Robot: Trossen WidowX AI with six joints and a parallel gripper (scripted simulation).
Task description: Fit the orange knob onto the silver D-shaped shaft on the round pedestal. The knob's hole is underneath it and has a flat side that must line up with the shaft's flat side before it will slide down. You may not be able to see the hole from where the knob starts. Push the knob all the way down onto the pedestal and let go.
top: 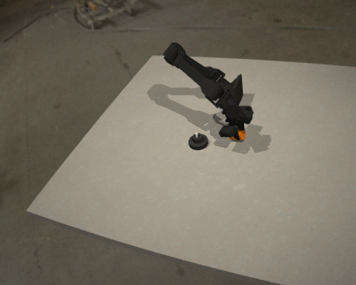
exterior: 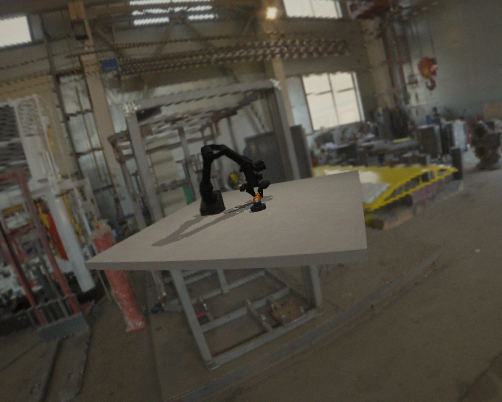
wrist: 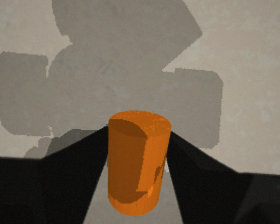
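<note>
The orange knob (top: 242,135) (exterior: 257,196) (wrist: 136,167) is a short cylinder. My gripper (top: 238,135) (wrist: 138,134) is shut on it, one black finger on each side in the wrist view. The end face seen in the wrist view shows no hole; the underside is hidden. I cannot tell for certain whether the knob touches the table. The round black pedestal (top: 198,144) (exterior: 257,207) stands left of the gripper in the top view. Its small silver shaft (top: 196,135) points up, bare; its flat side is too small to make out.
The pale table top (top: 147,198) (exterior: 293,240) carries the arm and pedestal. The arm's base (exterior: 212,205) stands left of the pedestal in the exterior view. The arm's shadow falls around the knob and beside the pedestal. Workshop frames and machinery stand beyond the table.
</note>
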